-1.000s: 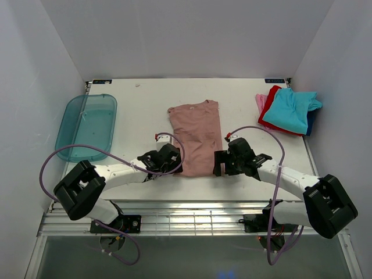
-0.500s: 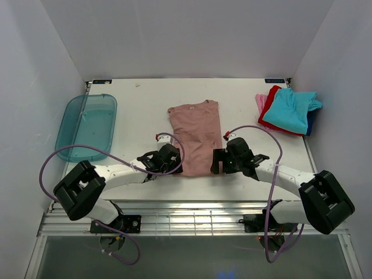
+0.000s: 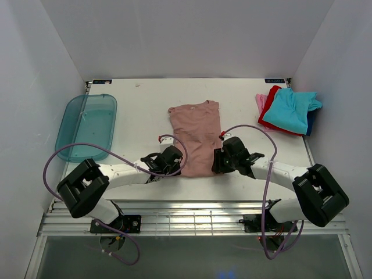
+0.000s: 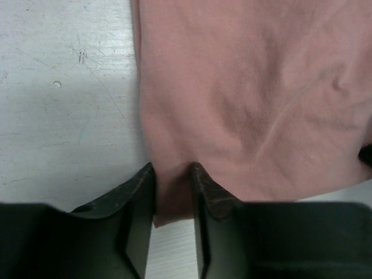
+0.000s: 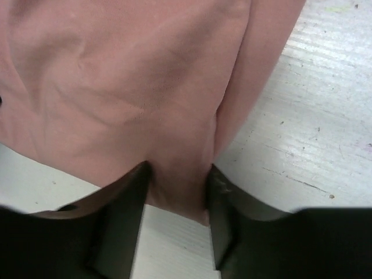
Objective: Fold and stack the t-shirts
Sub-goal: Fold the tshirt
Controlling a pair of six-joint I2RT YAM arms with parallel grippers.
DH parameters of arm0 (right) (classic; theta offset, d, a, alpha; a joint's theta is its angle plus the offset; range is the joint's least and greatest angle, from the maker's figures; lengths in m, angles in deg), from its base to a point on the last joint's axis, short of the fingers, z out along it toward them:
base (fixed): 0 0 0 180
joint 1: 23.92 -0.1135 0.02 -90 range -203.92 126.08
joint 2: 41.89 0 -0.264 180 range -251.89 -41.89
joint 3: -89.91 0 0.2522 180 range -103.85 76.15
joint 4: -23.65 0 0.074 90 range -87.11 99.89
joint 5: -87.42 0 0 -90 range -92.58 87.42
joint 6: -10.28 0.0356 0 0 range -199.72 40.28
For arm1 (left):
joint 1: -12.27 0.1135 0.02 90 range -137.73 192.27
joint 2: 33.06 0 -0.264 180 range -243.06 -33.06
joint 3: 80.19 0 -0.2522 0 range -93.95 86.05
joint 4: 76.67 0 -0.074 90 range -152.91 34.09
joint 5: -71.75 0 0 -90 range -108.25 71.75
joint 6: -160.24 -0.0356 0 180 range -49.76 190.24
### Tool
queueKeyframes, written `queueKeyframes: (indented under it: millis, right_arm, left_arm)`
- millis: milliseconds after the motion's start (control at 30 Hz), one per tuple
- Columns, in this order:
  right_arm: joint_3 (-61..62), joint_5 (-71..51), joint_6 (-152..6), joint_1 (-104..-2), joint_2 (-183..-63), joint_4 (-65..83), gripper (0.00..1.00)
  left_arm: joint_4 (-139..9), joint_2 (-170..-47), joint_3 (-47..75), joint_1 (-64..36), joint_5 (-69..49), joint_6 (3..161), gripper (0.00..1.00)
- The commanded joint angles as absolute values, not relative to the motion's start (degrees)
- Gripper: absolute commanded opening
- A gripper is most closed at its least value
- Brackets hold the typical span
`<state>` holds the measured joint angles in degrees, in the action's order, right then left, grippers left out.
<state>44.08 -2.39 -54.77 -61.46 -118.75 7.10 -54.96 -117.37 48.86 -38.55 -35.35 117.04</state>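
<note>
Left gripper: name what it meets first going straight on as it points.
The dusty-pink t-shirt: its near corner sits between the left gripper's fingers, and more of that cloth lies ahead.

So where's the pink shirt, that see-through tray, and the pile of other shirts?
dusty-pink t-shirt [image 3: 196,133]: top view, middle of its body.
teal plastic tray [image 3: 87,131]: top view, bare floor of the tray.
pile of t-shirts [image 3: 290,110]: top view, the turquoise one on top.

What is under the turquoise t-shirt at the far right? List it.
Under the turquoise t-shirt lie a red t-shirt, a pink t-shirt peeking out left and a dark blue t-shirt at its right edge. Anything else beneath is covered.
</note>
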Motion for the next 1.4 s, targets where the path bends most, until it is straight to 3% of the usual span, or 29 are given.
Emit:
queueKeyframes:
  millis: [0,67,133,233,567,800,1067,1367]
  right_arm:
    - [45.1,-2.8,-54.3,-62.3,-121.2,2.9,0.43]
    - [45.6,-2.8,-54.4,-62.7,-121.2,2.8,0.32]
    - [46.3,-2.8,-54.6,-63.3,-121.0,1.7,0.29]
    - [47.2,-0.3,-54.5,-65.0,-119.4,-0.7,0.09]
    - [51.3,2.5,-43.3,-77.9,-102.9,-14.3,0.08]
    - [41.6,9.2,-36.3,-84.3,-93.8,-29.2,0.08]
    - [23.2,21.8,-43.1,-84.3,-106.0,-35.2,0.08]
    - [12.8,33.7,-48.2,-81.2,-116.7,-35.4,0.08]
  left_arm:
    - [-45.6,-121.6,50.2,-39.2,-33.3,117.9,0.38]
    - [-45.2,-122.7,50.3,-39.3,-33.3,117.9,0.2]
    - [-45.1,-123.3,50.7,-39.5,-32.9,118.0,0.11]
    - [-45.0,-123.7,51.6,-41.2,-32.6,118.0,0.0]
    - [-28.9,-114.1,50.0,-54.8,-32.5,124.5,0.0]
    - [-14.1,-103.4,41.7,-56.3,-37.1,129.6,0.0]
    - [-12.4,-106.1,27.5,-56.2,-49.4,128.6,0.0]
    - [-17.5,-107.1,26.4,-50.9,-60.7,123.9,0.0]
